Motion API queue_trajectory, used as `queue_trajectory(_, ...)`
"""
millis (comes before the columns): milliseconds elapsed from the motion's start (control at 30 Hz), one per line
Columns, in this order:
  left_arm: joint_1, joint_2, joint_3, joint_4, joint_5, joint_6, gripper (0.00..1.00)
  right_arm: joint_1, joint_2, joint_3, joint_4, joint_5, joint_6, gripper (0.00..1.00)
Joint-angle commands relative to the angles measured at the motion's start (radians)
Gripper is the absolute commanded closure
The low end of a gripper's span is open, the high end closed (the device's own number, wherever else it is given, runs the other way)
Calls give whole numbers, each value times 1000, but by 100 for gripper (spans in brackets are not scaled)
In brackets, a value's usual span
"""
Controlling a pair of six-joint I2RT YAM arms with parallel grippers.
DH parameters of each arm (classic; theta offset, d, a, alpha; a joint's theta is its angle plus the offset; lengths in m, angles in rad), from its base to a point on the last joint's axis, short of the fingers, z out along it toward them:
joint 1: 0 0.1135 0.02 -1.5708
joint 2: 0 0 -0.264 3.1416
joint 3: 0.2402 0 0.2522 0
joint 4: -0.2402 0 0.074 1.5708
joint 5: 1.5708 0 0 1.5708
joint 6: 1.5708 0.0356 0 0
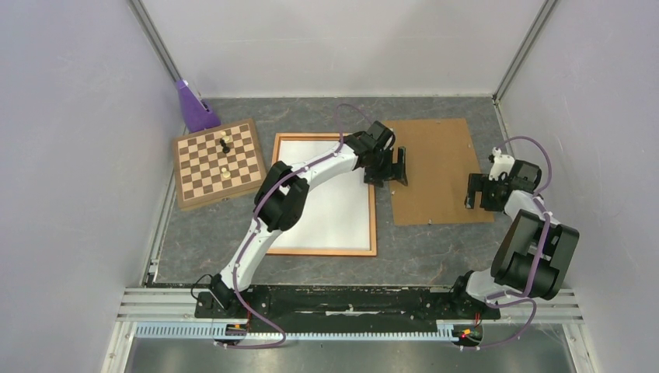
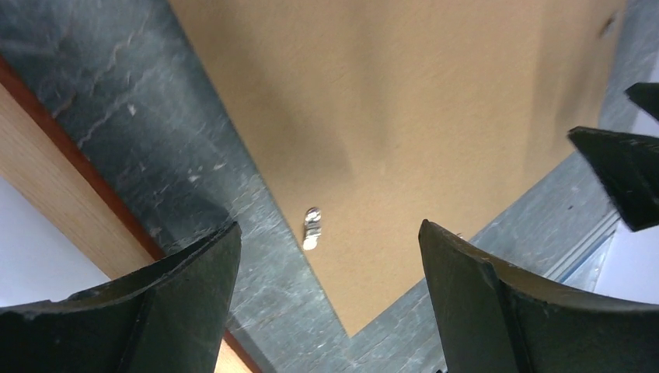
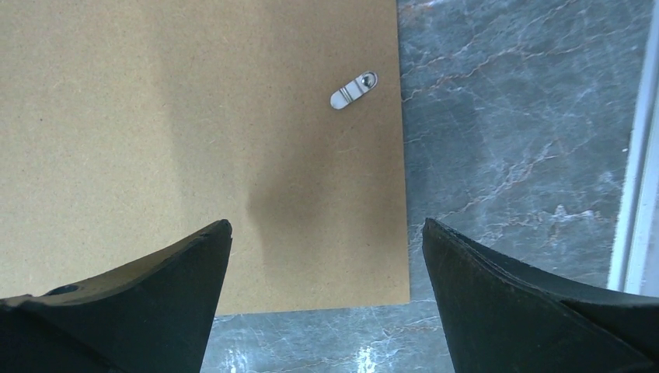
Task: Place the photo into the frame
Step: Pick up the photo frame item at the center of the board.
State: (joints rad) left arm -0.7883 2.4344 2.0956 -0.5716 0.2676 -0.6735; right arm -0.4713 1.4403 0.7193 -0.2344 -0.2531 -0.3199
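The brown hardboard backing panel (image 1: pixel 435 171) lies flat on the grey marbled desk (image 1: pixel 435 249), and everything else is placed from it. Just off its left edge, across a narrow strip of bare desk, lies the frame (image 1: pixel 322 252), its orange-brown rails flat on the surface. The photo (image 1: pixel 334 210) sits inside those rails with a plain white side up (no printed side shows in any view). The left gripper (image 1: pixel 392 172) hangs above the panel's left edge, over the strip that parts panel and frame. Its jaws stand wide apart and hold nothing, and its wrist view shows a small metal clip (image 2: pixel 312 228) at the panel's edge between them. The right gripper (image 1: pixel 475 194) hangs above the panel's right edge, toward its near corner. Its jaws are likewise spread and empty, and its wrist view shows another clip (image 3: pixel 353 89) on the panel close to that edge. Farther left of the panel, beyond the frame, a chessboard (image 1: pixel 202 183) lies at a slant with a few pieces on it. A purple object (image 1: pixel 194 109) stands just behind the chessboard, by the wall.
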Motion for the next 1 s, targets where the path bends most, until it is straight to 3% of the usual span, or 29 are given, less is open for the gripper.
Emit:
queue_trajectory(0,-18,-25,-58,22,45,-33,9,-30,31,-3,-13,-66,16,4)
queue_trajectory(533,-29,-8,-127,88,163,-20,9,-110,51,67,19,-76,-71,4)
queue_trajectory(967,-40,-50,-250,170,211,28,9,-110,256,78,-44,-262,-80,12)
